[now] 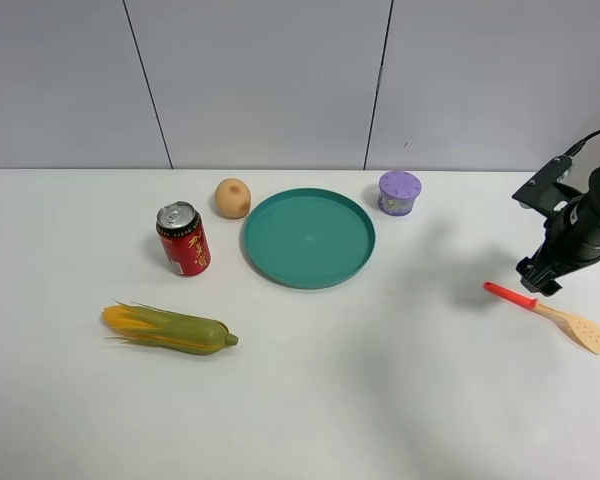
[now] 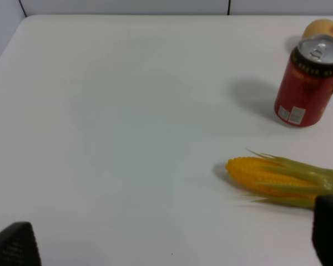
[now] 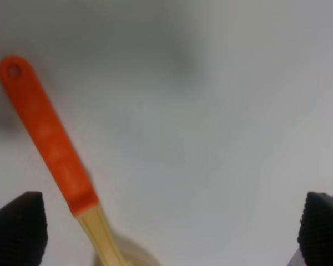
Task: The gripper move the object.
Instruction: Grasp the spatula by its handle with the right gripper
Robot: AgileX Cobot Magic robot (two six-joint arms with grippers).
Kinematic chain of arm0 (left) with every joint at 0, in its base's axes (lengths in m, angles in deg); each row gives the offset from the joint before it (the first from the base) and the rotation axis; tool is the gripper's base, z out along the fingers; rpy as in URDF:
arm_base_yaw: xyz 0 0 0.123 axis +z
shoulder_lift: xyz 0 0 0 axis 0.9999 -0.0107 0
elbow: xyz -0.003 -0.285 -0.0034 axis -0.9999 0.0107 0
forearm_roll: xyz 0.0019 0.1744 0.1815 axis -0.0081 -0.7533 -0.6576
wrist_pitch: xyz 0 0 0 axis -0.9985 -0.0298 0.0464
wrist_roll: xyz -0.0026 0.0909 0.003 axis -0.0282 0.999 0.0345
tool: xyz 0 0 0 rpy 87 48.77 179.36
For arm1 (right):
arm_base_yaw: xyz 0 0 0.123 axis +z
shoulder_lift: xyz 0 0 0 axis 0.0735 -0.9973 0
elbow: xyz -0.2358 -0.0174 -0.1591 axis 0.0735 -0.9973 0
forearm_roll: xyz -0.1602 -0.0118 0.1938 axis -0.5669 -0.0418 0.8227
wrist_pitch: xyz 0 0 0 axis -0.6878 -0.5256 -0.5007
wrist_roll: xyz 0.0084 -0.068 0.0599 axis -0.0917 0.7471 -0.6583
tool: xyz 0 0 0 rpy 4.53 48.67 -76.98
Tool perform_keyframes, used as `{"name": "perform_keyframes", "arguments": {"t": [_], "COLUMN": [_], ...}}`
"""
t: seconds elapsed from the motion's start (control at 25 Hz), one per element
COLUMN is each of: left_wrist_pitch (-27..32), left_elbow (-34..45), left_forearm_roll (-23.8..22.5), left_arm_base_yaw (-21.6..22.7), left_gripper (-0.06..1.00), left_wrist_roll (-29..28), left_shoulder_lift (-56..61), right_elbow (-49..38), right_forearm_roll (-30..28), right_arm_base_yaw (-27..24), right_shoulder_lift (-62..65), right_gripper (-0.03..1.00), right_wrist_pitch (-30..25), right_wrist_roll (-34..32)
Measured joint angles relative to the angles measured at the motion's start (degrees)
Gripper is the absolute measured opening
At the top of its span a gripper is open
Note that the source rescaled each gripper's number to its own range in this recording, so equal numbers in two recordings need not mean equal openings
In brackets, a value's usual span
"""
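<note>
The spatula (image 1: 546, 311) was found flat on the worktop (image 1: 380, 400), at four o'clock from the plate (image 1: 309, 238). The right gripper (image 1: 538, 275) was held above its handle, fingers (image 3: 16, 227) spread wide and empty, evidently positioned for a grasp.

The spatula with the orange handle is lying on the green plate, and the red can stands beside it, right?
No. The spatula lies on the white table, well right of the green plate, as the exterior high view shows. The red can does stand beside the plate.
</note>
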Motion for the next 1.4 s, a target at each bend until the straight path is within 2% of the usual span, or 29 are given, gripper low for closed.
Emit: {"name": "perform_keyframes", "arguments": {"t": [0.36,0.52,0.72,1.16,1.4], "left_wrist_pitch": [0.0,0.0,0.0,0.0,0.0], "left_elbow": [0.0,0.0,0.0,0.0,0.0], "left_forearm_roll": [-0.1,-0.1,-0.1,-0.1,-0.1], "left_arm_base_yaw": [0.0,0.0,0.0,0.0,0.0], "left_gripper": [1.0,1.0,1.0,1.0,1.0], "left_wrist_roll": [0.0,0.0,0.0,0.0,0.0], "left_shoulder_lift": [0.0,0.0,0.0,0.0,0.0], "right_elbow": [-5.8,-6.3,-6.4,-6.4,-6.4], "right_forearm_roll": [1.1,1.0,0.0,1.4,10.4], "right_arm_base_yaw": [0.0,0.0,0.0,0.0,0.0], "right_shoulder_lift": [-0.1,-0.1,-0.1,-0.1,-0.1], "right_gripper": [0.75,0.74,0.73,0.73,0.73], "right_wrist_pitch": [1.3,1.3,1.4,1.8,3.6], "right_wrist_roll": [2.8,5.2,12.2,13.0,13.0]}}
